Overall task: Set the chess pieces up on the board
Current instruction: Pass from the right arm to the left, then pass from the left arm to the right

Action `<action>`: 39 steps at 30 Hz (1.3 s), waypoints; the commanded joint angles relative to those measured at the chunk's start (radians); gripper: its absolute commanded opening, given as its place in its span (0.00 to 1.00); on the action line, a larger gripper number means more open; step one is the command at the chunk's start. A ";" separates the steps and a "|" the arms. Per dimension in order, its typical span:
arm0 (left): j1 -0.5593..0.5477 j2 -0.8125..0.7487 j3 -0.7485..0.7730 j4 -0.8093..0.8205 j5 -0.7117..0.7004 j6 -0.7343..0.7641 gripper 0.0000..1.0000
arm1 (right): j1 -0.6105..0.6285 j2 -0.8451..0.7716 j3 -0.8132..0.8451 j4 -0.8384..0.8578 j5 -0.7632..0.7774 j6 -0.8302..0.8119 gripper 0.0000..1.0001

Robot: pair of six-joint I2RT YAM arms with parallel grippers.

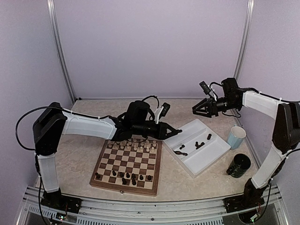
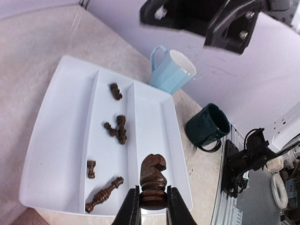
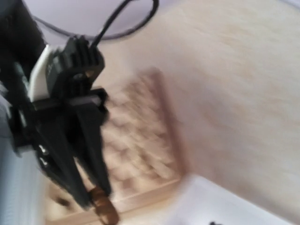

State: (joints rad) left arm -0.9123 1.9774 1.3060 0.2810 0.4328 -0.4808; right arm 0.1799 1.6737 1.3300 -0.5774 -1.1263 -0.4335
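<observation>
The board (image 1: 123, 189) lies in front of the left arm. Cream chess pieces (image 1: 133, 146) fill its far rows and dark ones (image 1: 126, 177) stand in its near rows. My left gripper (image 1: 174, 132) hovers between the board's far right corner and the white tray (image 1: 213, 152). In the left wrist view it (image 2: 152, 199) is shut on the base of a dark knight (image 2: 152, 178), held nearly level above the tray. Several dark pieces (image 2: 119, 130) lie in the tray's middle channel. My right gripper (image 1: 194, 110) hangs open and holding nothing, raised over the tray's far end.
A pale blue cup (image 1: 236, 137) and a dark green mug (image 1: 240, 165) stand right of the tray. The right wrist view is blurred; it shows the board (image 3: 140, 140) and the left gripper's black fingers (image 3: 91, 154) with the brown knight (image 3: 104, 210).
</observation>
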 commanded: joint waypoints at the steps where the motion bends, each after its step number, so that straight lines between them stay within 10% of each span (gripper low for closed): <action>1: -0.049 -0.090 0.001 0.130 -0.165 0.115 0.08 | 0.018 0.023 -0.113 0.282 -0.275 0.469 0.56; 6: -0.086 -0.066 0.061 0.091 -0.260 0.170 0.08 | 0.047 0.032 -0.211 0.608 -0.368 0.809 0.59; 39: -0.098 -0.036 0.078 0.079 -0.313 0.179 0.08 | 0.119 0.063 -0.245 0.785 -0.405 0.949 0.35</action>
State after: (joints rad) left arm -1.0111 1.9175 1.3609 0.3592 0.1009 -0.3061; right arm 0.2852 1.7233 1.0939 0.1532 -1.5105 0.4900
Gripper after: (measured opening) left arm 0.151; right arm 0.353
